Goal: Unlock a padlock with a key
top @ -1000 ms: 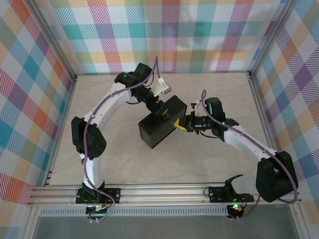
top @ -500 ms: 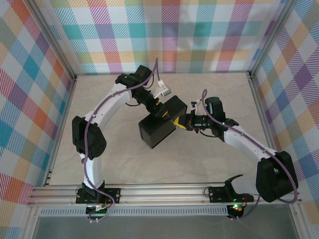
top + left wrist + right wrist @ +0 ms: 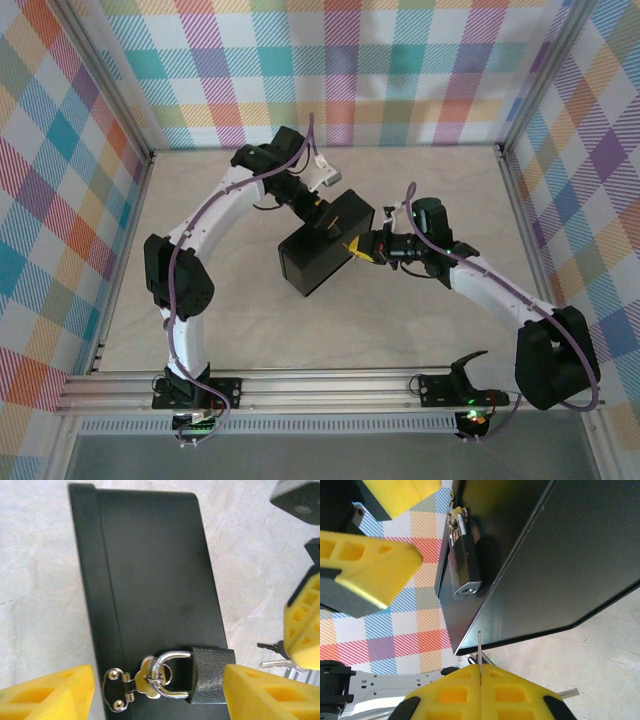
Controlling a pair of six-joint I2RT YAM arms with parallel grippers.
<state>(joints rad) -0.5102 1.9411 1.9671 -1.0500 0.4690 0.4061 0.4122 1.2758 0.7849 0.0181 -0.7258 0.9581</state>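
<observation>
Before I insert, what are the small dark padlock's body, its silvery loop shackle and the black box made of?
Dark squarish padlock body: pebbled matte coat, likely painted metal. Silvery loop shackle: polished metal, bright glints. Black box: smooth satin sheen, painted metal or plastic, cannot tell.

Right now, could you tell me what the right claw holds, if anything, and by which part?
The right claw pinches the thin silvery metal key by its rear end, between shut yellow pads; the blade pokes out.

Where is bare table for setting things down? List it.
Bare: the wide strip between the box and the near rail, and the far right corner. Crowded: mid-table, left gripper and right gripper by the padlock.
</observation>
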